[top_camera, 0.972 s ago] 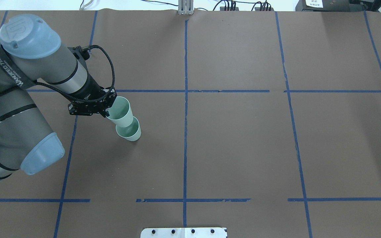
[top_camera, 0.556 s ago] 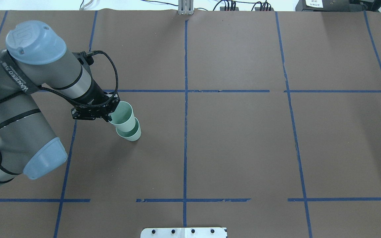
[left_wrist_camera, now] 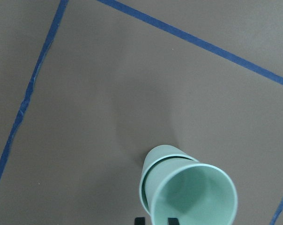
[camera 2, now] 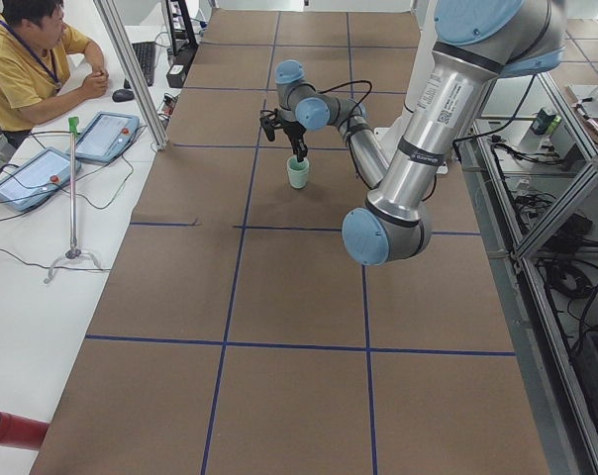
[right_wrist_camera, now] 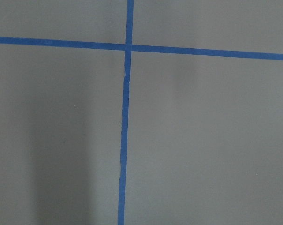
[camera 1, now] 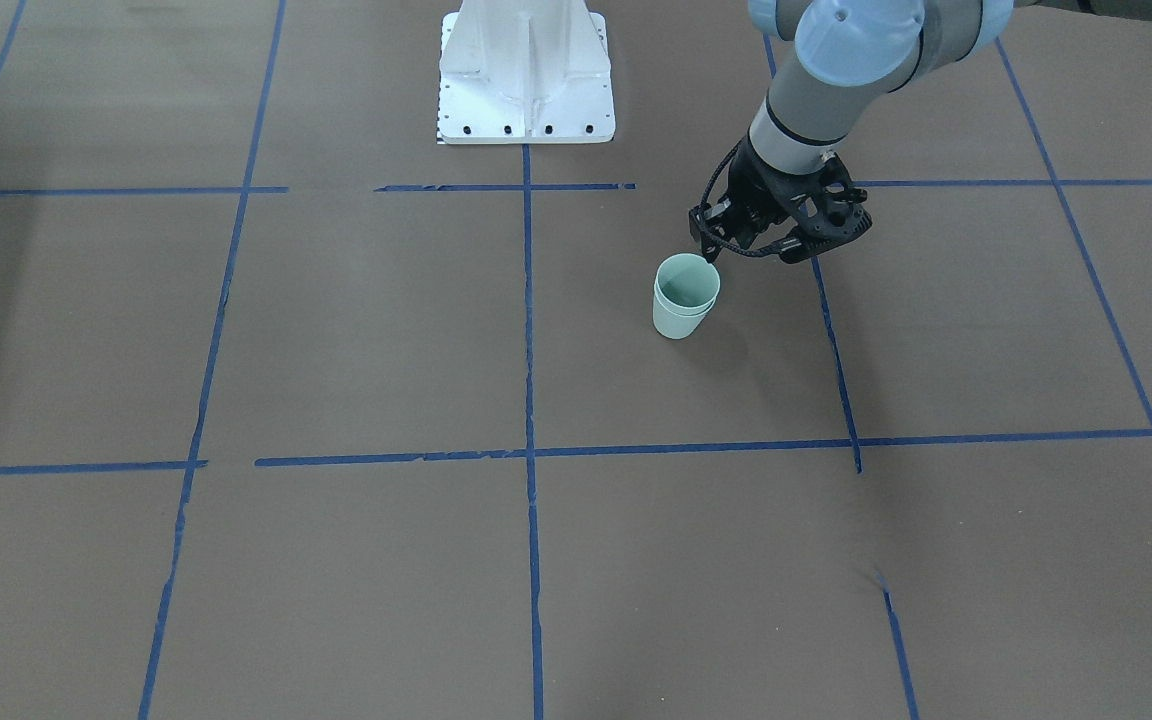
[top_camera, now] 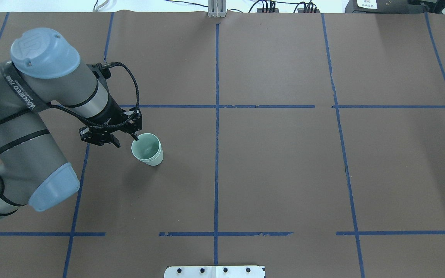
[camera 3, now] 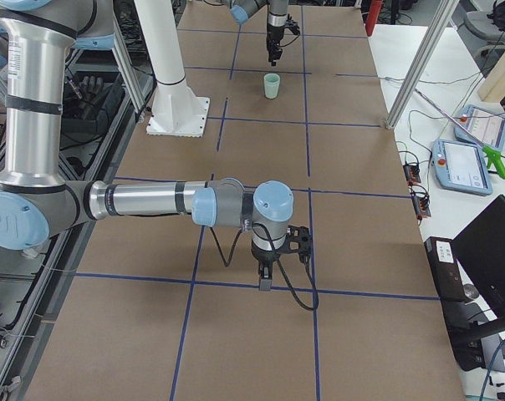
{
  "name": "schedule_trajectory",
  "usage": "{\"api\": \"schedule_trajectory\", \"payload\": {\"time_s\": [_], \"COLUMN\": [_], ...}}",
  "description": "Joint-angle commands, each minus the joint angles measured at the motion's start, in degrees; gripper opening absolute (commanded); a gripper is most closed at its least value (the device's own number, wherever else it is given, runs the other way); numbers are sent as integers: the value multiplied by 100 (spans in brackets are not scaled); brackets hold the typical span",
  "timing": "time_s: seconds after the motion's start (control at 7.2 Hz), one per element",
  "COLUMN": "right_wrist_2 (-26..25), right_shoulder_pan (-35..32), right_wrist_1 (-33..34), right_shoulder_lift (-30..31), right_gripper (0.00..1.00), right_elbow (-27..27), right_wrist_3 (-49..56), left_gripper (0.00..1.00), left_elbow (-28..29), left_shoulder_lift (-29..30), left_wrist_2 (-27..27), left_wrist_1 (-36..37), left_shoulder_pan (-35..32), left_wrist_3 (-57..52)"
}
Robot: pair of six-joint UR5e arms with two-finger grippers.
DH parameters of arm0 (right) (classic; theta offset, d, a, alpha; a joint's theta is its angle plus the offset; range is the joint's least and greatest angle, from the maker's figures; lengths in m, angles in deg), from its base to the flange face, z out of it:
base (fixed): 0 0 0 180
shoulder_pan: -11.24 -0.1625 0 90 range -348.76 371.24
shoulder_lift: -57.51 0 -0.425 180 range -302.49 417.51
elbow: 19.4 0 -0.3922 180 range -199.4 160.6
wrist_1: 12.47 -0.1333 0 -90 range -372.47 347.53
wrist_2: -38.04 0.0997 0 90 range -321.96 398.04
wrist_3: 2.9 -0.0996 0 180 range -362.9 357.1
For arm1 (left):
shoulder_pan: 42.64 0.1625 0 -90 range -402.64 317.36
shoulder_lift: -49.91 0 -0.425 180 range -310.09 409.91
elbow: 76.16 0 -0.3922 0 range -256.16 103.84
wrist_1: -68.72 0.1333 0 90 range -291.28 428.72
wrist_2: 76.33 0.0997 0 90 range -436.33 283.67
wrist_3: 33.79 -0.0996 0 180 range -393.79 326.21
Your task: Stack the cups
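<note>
The two pale mint-green cups [top_camera: 148,150] stand nested, one inside the other, upright on the brown table cover left of centre. They also show in the front view [camera 1: 685,296] and the left wrist view [left_wrist_camera: 188,190]. My left gripper [top_camera: 126,140] is open, just beside and above the stack's rim on its left side, holding nothing; one fingertip [top_camera: 134,136] is close to the rim. In the front view the left gripper [camera 1: 751,255] hangs right of the cups. My right gripper [camera 3: 265,282] shows only in the right side view, low over bare table far from the cups; it is empty, but I cannot tell whether it is open or closed.
Blue tape lines [top_camera: 216,116] divide the brown cover into squares. The white robot base [camera 1: 526,75] stands at the table's near edge. An operator [camera 2: 37,59] sits with tablets beyond the far side. The right wrist view shows only a tape crossing [right_wrist_camera: 128,47].
The upper cup, held tilted by its rim above the lower one, has dropped down into it. My left gripper has opened and let go of it.
</note>
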Motion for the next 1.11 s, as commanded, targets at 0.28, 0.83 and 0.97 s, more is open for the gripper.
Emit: {"api": "schedule_trajectory", "payload": {"time_s": [0.28,0.83,0.97], "right_wrist_2": [0,0,0], "right_shoulder_pan": [-2,-2,7], "right_wrist_1": [0,0,0], "right_shoulder_lift": [0,0,0], "right_gripper": [100,100,100], "right_elbow": [0,0,0], "right_wrist_3": [0,0,0], "left_gripper": [100,100,100], "left_elbow": [-157,-131,-26], "left_shoulder_lift": [-208,-1734,-2200], "left_wrist_2": [-79,-431,-440], "left_wrist_1": [-33,-16,-33], "left_shoulder_pan": [-271,-2262,-2772], "left_wrist_3": [-906,-5013,-6027]}}
